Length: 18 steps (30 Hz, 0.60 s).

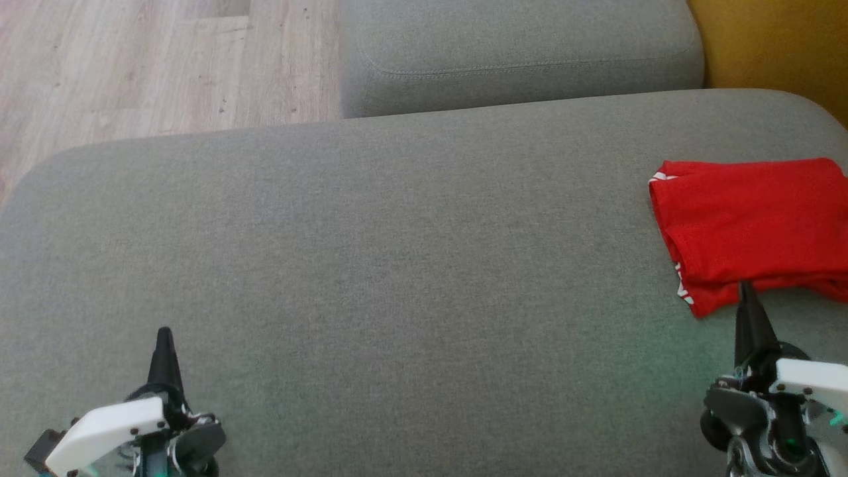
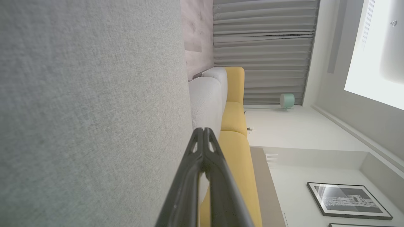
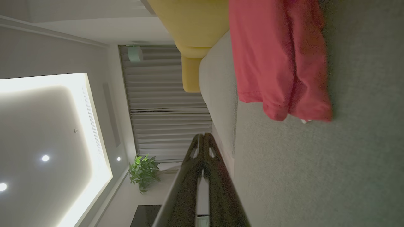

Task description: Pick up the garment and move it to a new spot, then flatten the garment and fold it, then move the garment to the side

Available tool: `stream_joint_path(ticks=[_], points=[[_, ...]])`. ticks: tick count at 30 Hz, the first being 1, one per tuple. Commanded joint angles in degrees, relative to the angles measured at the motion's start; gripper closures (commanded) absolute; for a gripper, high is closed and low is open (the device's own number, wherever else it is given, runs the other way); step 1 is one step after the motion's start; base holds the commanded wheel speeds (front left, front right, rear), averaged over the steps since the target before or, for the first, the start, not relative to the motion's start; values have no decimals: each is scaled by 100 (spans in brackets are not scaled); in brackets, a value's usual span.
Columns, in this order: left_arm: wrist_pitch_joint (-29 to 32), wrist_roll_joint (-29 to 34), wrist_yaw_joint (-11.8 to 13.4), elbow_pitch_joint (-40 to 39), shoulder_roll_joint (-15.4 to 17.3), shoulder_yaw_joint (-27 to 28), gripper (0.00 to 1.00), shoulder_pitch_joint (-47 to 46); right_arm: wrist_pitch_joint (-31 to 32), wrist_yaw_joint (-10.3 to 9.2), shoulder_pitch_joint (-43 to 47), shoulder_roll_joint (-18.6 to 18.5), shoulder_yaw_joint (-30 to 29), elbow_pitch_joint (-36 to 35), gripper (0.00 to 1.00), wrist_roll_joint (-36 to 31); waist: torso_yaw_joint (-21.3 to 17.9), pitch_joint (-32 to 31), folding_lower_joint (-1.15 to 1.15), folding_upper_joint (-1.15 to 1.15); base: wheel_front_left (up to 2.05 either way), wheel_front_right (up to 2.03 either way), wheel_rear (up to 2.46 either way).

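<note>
Closed and empty, our left gripper point(image 1: 163, 341) and right gripper point(image 1: 747, 298) sit at the grey cushion's point(image 1: 397, 252) near edge, folded red garment point(image 1: 748, 222) on its right end, so we'd draw the right tip straight away, not snagging the hem.

The head camera looks down on the grey sofa seat point(image 1: 397, 265); both wrist cameras, rolled sideways, skim low along it.

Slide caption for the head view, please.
Folded red garment rests at the right of the grey cushion, shut right gripper by the garment's edge, shut left gripper far apart.
</note>
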Motion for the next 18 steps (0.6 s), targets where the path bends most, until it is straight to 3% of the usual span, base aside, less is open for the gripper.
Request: stream_joint_path(ticks=[1, 18], points=[[57, -123, -82, -153, 67, 230, 100, -336, 68, -4, -357, -68, 92, -179, 100, 136, -3, 3, 0, 0, 0, 0, 0], [91, -88, -82, -150, 36, 273, 100, -339, 91, -4, -360, -47, 63, -177, 100, 111, -3, 3, 0, 0, 0, 0, 0]])
